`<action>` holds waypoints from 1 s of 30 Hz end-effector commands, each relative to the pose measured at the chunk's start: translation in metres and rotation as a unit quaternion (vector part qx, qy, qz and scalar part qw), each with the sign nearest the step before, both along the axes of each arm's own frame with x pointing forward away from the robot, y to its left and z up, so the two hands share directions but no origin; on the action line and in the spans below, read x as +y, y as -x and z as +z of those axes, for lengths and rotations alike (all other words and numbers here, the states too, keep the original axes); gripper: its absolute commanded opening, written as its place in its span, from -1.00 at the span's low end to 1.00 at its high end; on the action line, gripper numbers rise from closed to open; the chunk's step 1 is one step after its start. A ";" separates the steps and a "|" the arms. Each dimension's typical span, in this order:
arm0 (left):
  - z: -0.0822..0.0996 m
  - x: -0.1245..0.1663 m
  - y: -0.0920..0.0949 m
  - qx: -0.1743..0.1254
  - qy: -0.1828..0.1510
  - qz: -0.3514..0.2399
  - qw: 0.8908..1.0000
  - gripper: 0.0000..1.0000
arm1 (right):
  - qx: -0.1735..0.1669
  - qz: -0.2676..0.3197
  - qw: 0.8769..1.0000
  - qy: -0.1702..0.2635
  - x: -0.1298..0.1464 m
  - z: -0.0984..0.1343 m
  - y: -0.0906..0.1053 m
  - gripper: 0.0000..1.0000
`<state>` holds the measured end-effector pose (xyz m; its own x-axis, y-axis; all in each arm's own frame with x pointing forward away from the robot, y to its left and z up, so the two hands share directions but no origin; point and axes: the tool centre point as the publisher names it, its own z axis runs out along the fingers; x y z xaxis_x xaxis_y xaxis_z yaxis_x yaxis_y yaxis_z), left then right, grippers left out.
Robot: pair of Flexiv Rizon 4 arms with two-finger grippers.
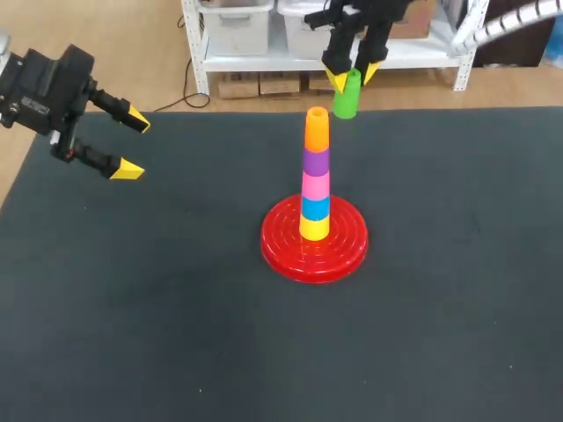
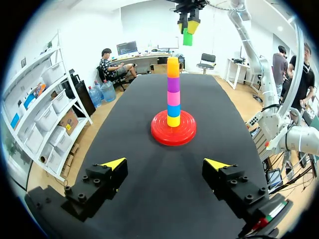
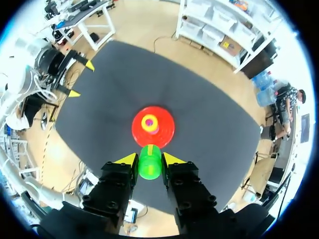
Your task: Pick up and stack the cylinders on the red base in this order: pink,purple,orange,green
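Our right end effector point(image 1: 353, 77) is closed on the green cylinder point(image 1: 347, 97), one yellow tip on either side, holding it in the air; below and slightly ahead of its fingers stands the red base point(image 1: 281, 246) on the worktop point(image 1: 132, 308); on the base a stack rises, yellow point(image 1: 314, 228) at the foot, then blue point(image 1: 315, 208), pink point(image 1: 315, 185), purple point(image 1: 316, 162) and orange point(image 1: 317, 127) on top; the green cylinder hangs above the orange one and a little to one side, not touching it; our left end effector point(image 1: 132, 143) is spread wide and holds nothing; the stack stands well ahead of its fingers.
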<state>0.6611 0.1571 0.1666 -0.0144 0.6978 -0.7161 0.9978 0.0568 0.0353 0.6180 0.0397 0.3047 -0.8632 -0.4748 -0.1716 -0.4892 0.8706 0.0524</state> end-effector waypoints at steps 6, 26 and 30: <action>-0.001 0.001 0.001 -0.002 0.002 0.000 1.000 1.00 | -0.054 -0.013 0.998 0.023 0.021 -0.013 -0.013 -1.00; -0.001 0.001 0.001 -0.002 0.002 0.000 1.000 1.00 | 0.001 -0.038 0.998 0.047 0.023 -0.018 -0.023 -1.00; -0.001 0.001 0.001 -0.002 0.002 0.000 1.000 1.00 | 0.004 -0.037 0.998 0.043 0.025 -0.018 -0.024 -1.00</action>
<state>0.6611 0.1571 0.1666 -0.0144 0.6978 -0.7161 0.9978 0.0568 0.0353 0.6388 0.0628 0.2862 -0.8967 -0.4217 -0.1349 -0.4227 0.9060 -0.0222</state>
